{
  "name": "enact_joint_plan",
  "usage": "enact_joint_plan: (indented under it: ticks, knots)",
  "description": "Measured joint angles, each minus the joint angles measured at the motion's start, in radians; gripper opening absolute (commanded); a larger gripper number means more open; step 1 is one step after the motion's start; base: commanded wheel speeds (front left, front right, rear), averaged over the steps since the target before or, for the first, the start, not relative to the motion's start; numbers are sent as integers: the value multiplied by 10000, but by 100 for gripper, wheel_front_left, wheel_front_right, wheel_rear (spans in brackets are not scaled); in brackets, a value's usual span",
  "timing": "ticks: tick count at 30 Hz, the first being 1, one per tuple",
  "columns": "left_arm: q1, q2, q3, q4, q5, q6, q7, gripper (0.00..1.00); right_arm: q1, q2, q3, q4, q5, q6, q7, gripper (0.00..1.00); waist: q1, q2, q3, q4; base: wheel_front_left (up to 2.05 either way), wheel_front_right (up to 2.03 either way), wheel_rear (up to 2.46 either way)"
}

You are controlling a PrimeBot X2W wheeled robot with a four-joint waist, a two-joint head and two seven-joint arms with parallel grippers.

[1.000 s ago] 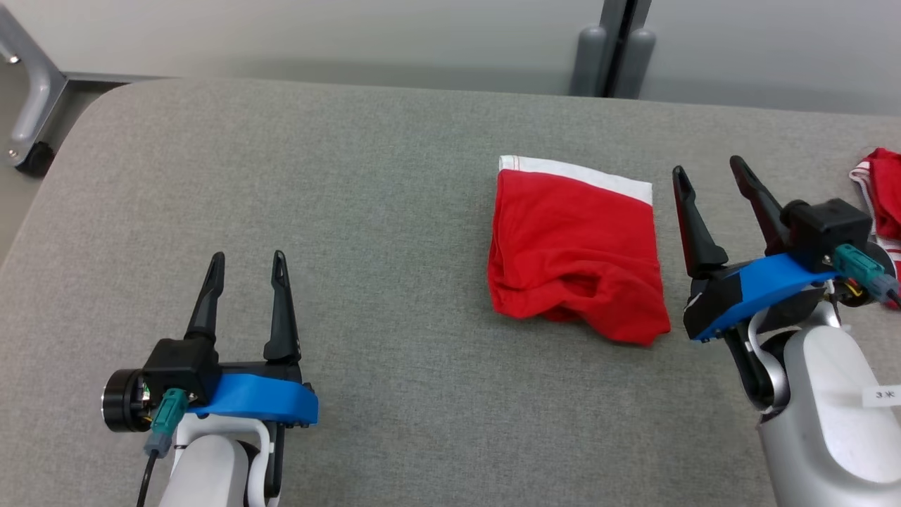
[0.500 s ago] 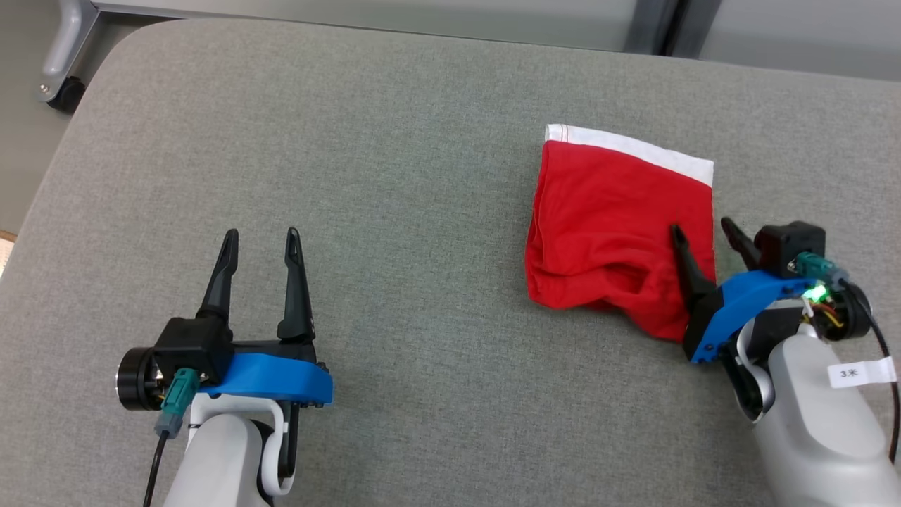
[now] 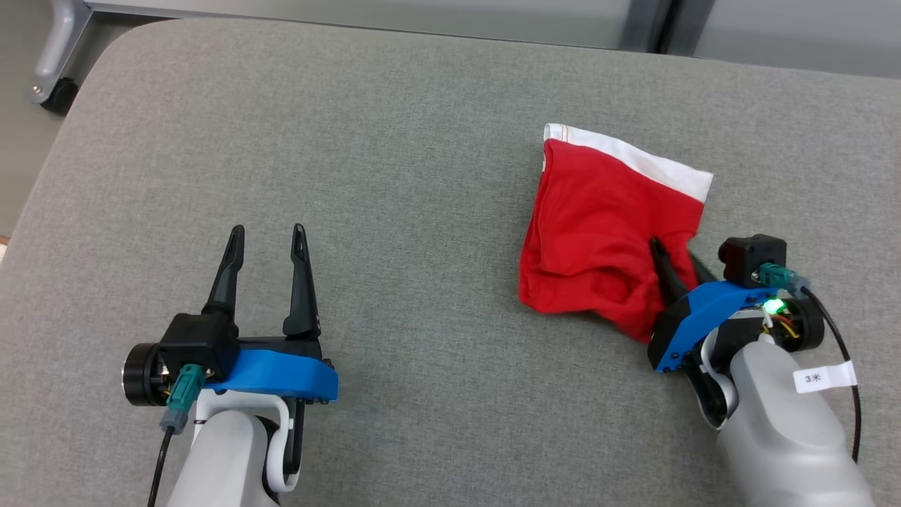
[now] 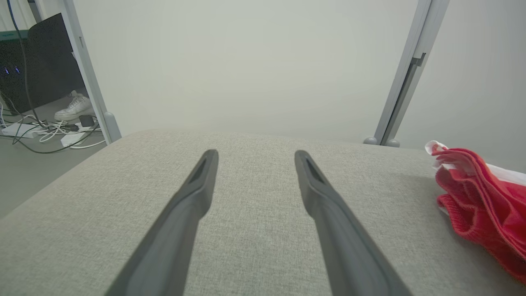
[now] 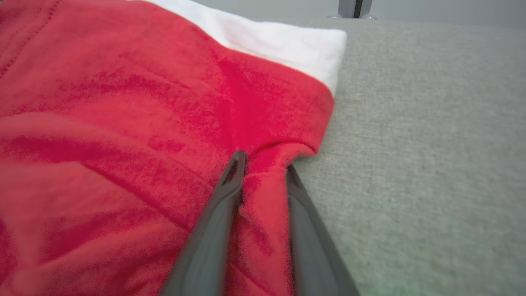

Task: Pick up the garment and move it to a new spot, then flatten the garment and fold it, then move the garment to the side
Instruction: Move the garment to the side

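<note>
- Grey metal frame leg with a black castor (image 3: 55, 93) stands at our far left, just off the rounded corner of the grey woven-fabric table top (image 3: 422, 141).
- Next along is our left gripper (image 3: 268, 229), held up over bare fabric at the near left. Its two long dark fingers are spread apart and hold nothing.
- From the wrist camera, that left gripper (image 4: 255, 153) shows plain grey weave through the gap between its fingers.
- Moving right, the crumpled red cloth garment (image 3: 598, 211) lies on the table's right half, well apart from the left gripper.
- Its white waistband (image 3: 633, 158) runs along the far edge, and the near edge is bunched into rumpled folds.
- On to our right gripper (image 3: 674, 250), at the garment's near right edge, with both fingers squeezed together on a fold of red cloth.
- Up close, the right gripper (image 5: 264, 160) pinches a raised ridge of fabric between its fingers, and the cloth puckers around the tips.
- Furthest right, a small green light (image 3: 774, 306) glows on the right wrist, just above a white paper label (image 3: 822, 377) on the pale forearm.
</note>
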State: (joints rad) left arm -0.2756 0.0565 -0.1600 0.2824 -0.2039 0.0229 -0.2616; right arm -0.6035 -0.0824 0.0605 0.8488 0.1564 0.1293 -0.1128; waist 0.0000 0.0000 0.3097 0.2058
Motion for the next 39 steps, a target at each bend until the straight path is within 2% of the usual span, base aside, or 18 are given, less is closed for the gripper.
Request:
enact_joint_plan:
  ticks: [3,7,20,28,34,39]
  knots:
    - [1,-4,17,12,0,-31,0,100,3,52,157,44,153,6,-320,0,0,0,-41,-118,0,0,0]
    - [7,-10,54,0,0,-54,0,100,142,-182,426,-113,393,15,-688,0,0,0,-38,-399,0,0,0]
    - [-438,-23,102,-198,186,-153,-2,100,799,-2142,596,-2134,1087,13,-727,0,0,0,546,-2006,0,0,0]
    - [-830,-29,-44,-211,267,-230,-2,100,383,-2986,750,-3296,1177,13,-134,0,1,0,848,-2160,0,0,0]
    - [-954,-10,46,-476,345,-234,-2,100,-471,-4195,1139,-3954,1156,13,692,0,0,0,1279,-2191,0,0,0]
    - [-1096,-10,50,-723,401,-234,-2,100,-812,-5668,997,-4489,1361,15,1419,0,1,0,1747,-2192,0,0,0]
